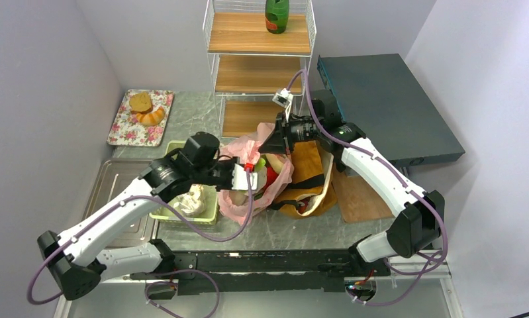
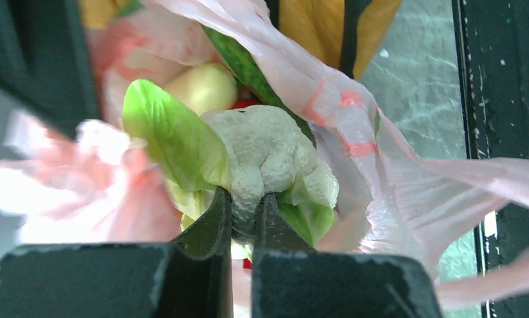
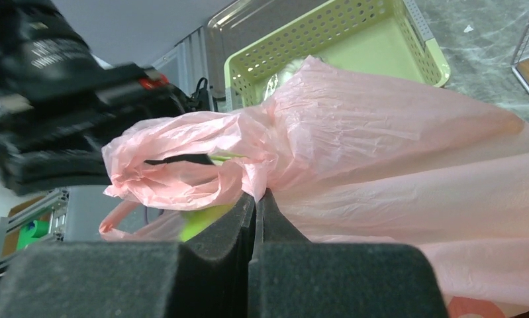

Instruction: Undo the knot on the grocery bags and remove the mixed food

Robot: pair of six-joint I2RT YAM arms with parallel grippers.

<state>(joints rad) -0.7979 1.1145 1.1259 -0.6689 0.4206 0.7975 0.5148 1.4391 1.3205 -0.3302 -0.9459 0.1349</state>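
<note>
The thin pink bag lies open at the table's middle, against the mustard-brown tote with black straps. My left gripper reaches into the pink bag's mouth. In the left wrist view it is shut on a pale knobbly vegetable with green leaves, with the pink bag around it. A red fruit shows inside the bag. My right gripper is at the bag's far rim. In the right wrist view it is shut on a fold of the pink bag.
A green perforated basket holding a pale vegetable sits left of the bag beside a metal tray. A floral tray with bread is at back left. A shelf carries a green bottle. A dark box and a wooden board are at right.
</note>
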